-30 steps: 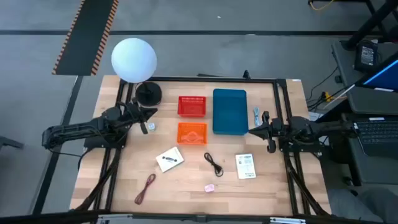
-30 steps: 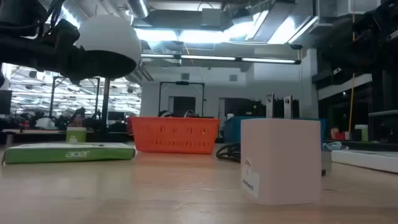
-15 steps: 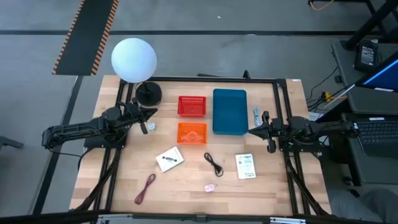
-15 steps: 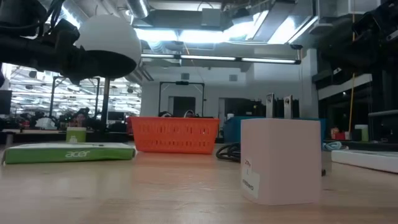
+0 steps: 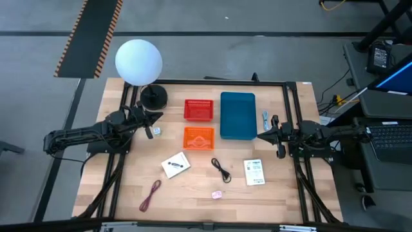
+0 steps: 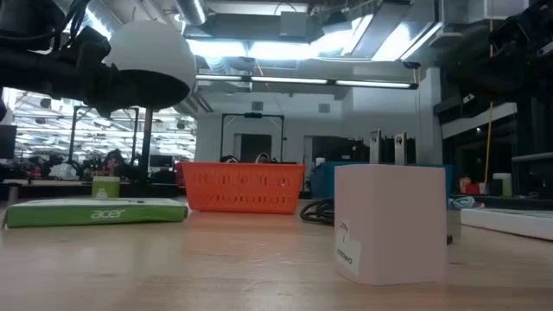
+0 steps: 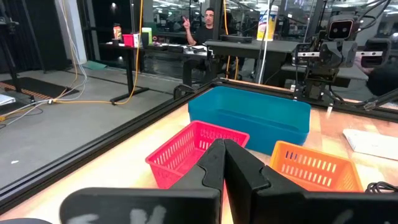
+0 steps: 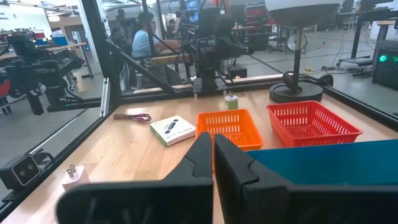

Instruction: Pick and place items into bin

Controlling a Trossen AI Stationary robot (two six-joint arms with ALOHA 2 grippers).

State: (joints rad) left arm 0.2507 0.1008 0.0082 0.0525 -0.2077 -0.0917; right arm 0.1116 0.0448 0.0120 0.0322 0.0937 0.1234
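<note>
Your left gripper [image 5: 152,122] hangs pressed together at the surface's [image 5: 116,187] far left, and your right gripper [image 5: 262,135] hangs pressed together beside the blue bin [image 5: 237,116]; neither holds anything. Most items lie nearer, well apart from both: a white printed packet [image 5: 176,164], a black cord [image 5: 221,170], a second white packet [image 5: 255,172], a dark-red cord [image 5: 150,194] and a tiny pink piece [image 5: 217,194].

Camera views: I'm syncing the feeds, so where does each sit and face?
High: overhead, looking down on table and both arms.
Low: tabletop height, facing orange basket; both tools visible.
Left wrist: behind shut left tool, facing blue bin.
Right wrist: behind shut right tool, facing left.
All share the orange basket.
</note>
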